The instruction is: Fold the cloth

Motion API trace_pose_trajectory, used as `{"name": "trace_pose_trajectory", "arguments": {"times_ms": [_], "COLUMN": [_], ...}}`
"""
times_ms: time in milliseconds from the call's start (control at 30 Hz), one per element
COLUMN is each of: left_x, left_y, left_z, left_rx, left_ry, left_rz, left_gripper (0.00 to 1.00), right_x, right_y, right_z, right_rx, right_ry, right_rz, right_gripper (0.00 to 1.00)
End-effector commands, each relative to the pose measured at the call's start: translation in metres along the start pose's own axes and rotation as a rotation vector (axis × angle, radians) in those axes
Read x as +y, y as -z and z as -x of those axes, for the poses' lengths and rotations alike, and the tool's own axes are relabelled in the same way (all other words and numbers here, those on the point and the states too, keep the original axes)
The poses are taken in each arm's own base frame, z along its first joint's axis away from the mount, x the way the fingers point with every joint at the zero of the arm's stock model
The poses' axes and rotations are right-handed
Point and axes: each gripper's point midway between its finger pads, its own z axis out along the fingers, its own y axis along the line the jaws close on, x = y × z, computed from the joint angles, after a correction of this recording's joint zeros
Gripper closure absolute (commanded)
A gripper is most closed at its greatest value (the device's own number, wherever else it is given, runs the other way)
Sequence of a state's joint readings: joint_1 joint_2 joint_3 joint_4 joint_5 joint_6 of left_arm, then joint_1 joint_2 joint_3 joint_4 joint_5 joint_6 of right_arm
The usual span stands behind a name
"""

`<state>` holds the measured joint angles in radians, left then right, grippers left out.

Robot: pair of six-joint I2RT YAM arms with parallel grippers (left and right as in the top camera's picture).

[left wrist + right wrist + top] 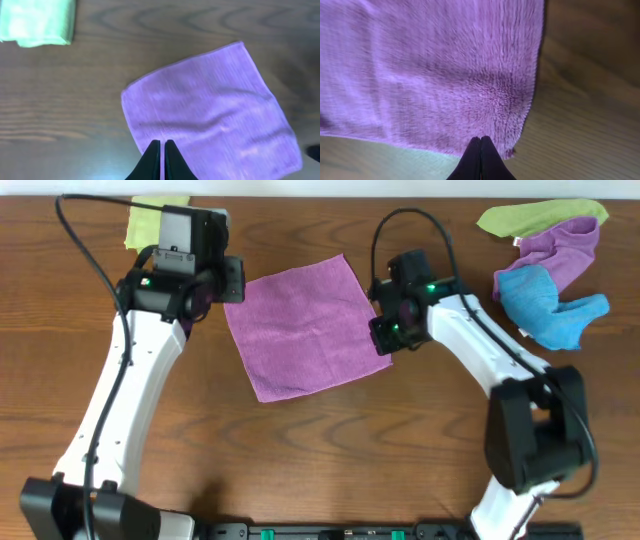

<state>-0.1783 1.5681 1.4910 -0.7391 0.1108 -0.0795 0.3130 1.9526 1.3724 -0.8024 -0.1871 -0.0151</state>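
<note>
A purple cloth lies spread flat on the wooden table. It also shows in the left wrist view and the right wrist view. My left gripper is shut, with only a hairline gap. It hovers above the cloth's left edge near the upper-left corner, and in the overhead view it sits at that corner. My right gripper is shut and low over the cloth's edge beside its right-hand corner. In the overhead view it sits at that corner. No fold or lifted part shows in the cloth.
A folded light-green cloth lies at the back left, also in the left wrist view. A heap of green, purple and blue cloths lies at the back right.
</note>
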Motion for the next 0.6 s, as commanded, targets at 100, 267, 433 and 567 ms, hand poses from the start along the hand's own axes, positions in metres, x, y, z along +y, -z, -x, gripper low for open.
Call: {"name": "trace_pose_trajectory", "arguments": {"times_ms": [100, 267, 433, 567], "left_x": [-0.006, -0.014, -0.018, -0.018], "left_y": [0.014, 0.015, 0.015, 0.015], "left_z": [-0.004, -0.006, -0.006, -0.006], "left_rx": [0.014, 0.026, 0.026, 0.026], "left_ry": [0.02, 0.02, 0.02, 0.02], "left_rz": [-0.043, -0.089, -0.112, -0.112], "left_gripper": [0.94, 0.94, 0.94, 0.94], "right_x": [0.01, 0.009, -0.002, -0.005], "right_y": [-0.021, -0.024, -0.03, -0.033], "right_z": [-0.005, -0.003, -0.005, -0.009], "right_rx": [0.039, 0.033, 0.044, 0.054], "right_ry": [0.011, 0.016, 0.015, 0.015], "right_rz": [0.01, -0.001, -0.058, -0.073], "right_gripper": [0.99, 0.99, 0.98, 0.99]}}
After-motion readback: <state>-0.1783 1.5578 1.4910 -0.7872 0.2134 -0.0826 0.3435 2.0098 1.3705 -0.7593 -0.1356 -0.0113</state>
